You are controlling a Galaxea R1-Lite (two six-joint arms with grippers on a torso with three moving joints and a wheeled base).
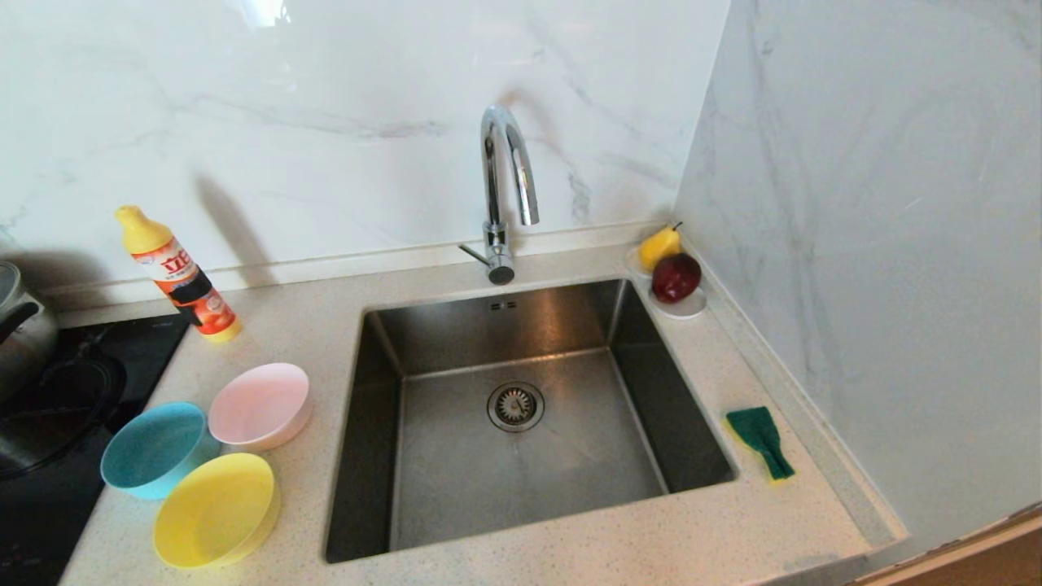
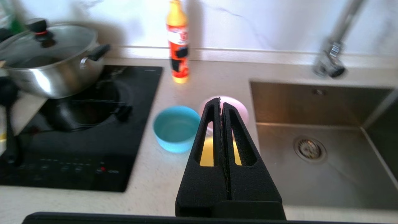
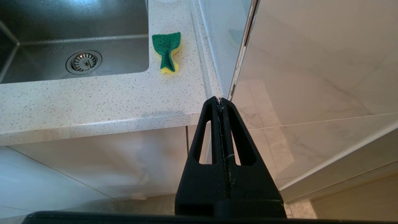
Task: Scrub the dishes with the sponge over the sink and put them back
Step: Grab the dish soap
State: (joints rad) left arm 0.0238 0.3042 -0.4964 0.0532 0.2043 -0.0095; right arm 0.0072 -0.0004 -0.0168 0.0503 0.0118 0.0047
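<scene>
Overhead, the head camera is looking down on a pale speckled stone counter that is running along a white marble-veined backsplash and meeting a matching side wall on the robot's right. The sink is sitting square in the counter, its round drain strainer at the centre and a chrome gooseneck faucet standing behind it. On the counter to the left of the basin, three bowls are lying close together: the pink bowl nearest the wall, the blue bowl beside the black cooktop, and the yellow bowl nearest the front edge. A yellow-capped orange bottle is standing behind them, and a steel pot with a glass lid is resting on the cooktop. To the right of the basin, the sponge is lying green face up, pinched in at its middle, near the side wall. In the back right corner a white saucer is holding a red apple and a yellow pear. Neither arm is showing in the head view. The left gripper is pointing toward the bowls from short of them with its fingers pressed together, holding nothing. The right gripper is sitting low in front of the counter edge, off the counter's right corner, its fingers likewise pressed together and empty.
</scene>
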